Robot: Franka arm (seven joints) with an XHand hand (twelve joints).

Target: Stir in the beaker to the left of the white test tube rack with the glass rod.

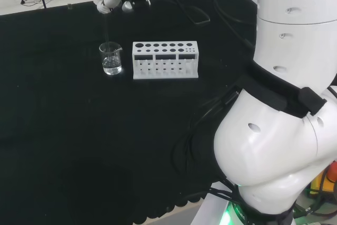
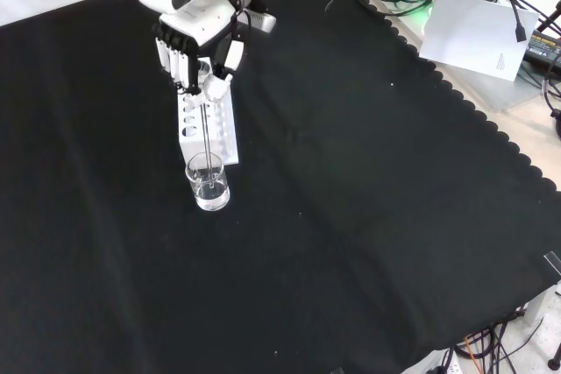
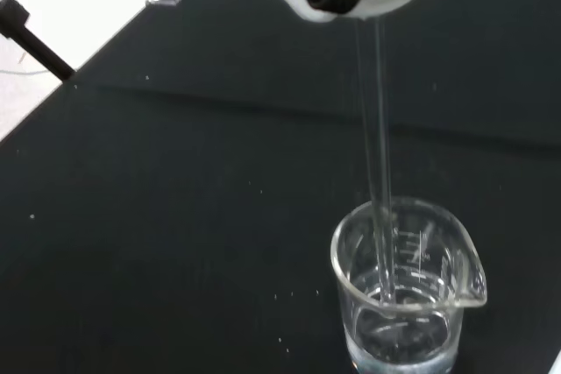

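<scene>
Stirring is the step in hand, so work from the big picture down. Black cloth [image 2: 368, 216] covers the bench; you have plenty of bare room around the work, which sits at upper left of both the head and front frames.

White test tube rack [image 1: 165, 59] stands left of centre in the head frame, and the beaker [image 1: 111, 58] sits just beside its left end, apart from it. In the front frame the beaker [image 2: 208, 181] shows just below the rack [image 2: 209, 124]. Mind that narrow gap: a sideways nudge could push the glass into the rack.

Hand [image 2: 195, 52] hangs above the rack's far end in the front frame, fingers curled down and pinching the top of the glass rod [image 2: 206, 137]. The rod drops near upright from that pinch into the beaker.

Wrist frame: rod [image 3: 375, 129] passes inside the rim and its tip reaches the shallow clear liquid [image 3: 403, 339] at the bottom.

Judgement for you:
- Keep the circles small and slow, inside the walls.
- Hold the height; I cannot tell whether the tip touches the base.
- Keep the rod away from the spout [image 3: 473, 282].
- A light beaker with little liquid will likely slide or tip if the rod drags its wall.
</scene>
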